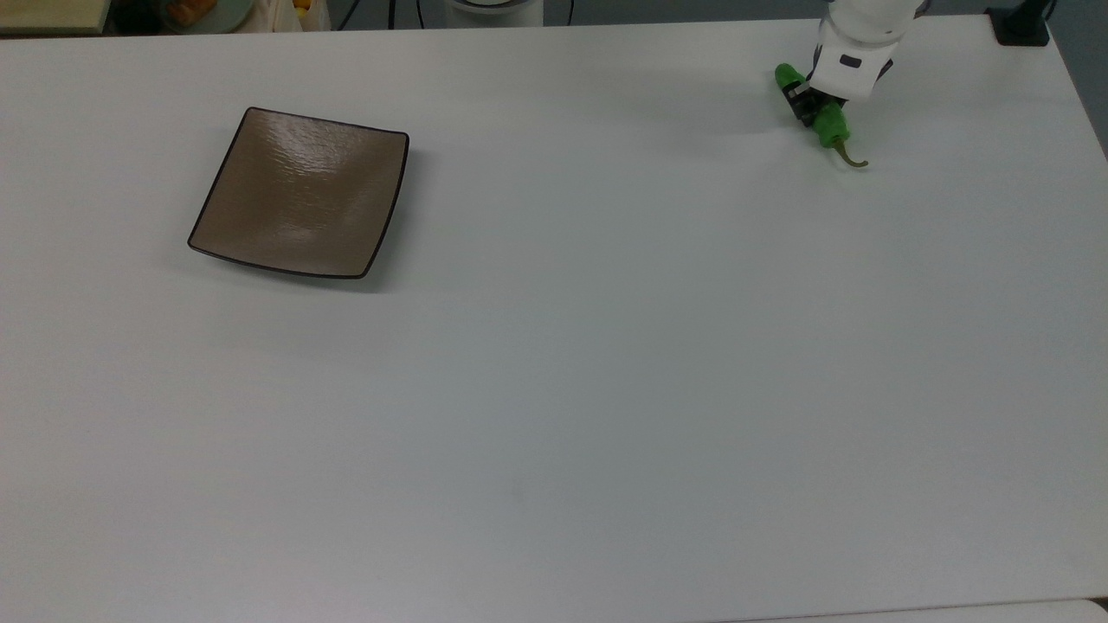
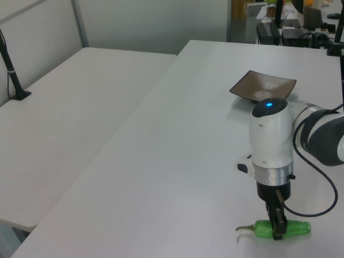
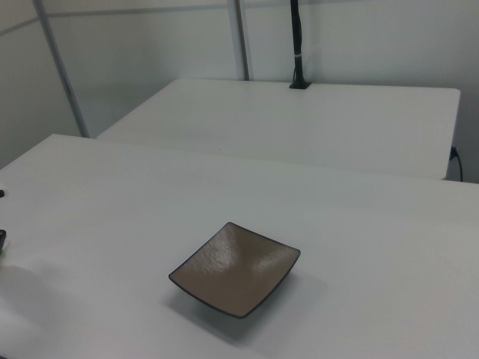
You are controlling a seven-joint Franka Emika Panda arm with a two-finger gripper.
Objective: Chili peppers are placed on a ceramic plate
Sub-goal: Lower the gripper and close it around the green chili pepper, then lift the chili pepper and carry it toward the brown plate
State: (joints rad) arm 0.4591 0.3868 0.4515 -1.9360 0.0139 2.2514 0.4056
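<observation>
White table (image 1: 554, 389) carries ceramic plate (image 1: 301, 192) and green chili pepper (image 1: 833, 126), well apart.

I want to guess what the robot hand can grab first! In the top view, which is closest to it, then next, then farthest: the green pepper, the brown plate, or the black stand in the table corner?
1. The green pepper, right at the gripper, near the top view's upper right.
2. The black stand, in the top view's upper right corner.
3. The brown plate, far across the table on the top view's left.

One green chili pepper (image 1: 828, 125), one square ceramic plate (image 1: 300, 192), two white tables (image 2: 177, 161), one gripper (image 2: 278, 232)
</observation>
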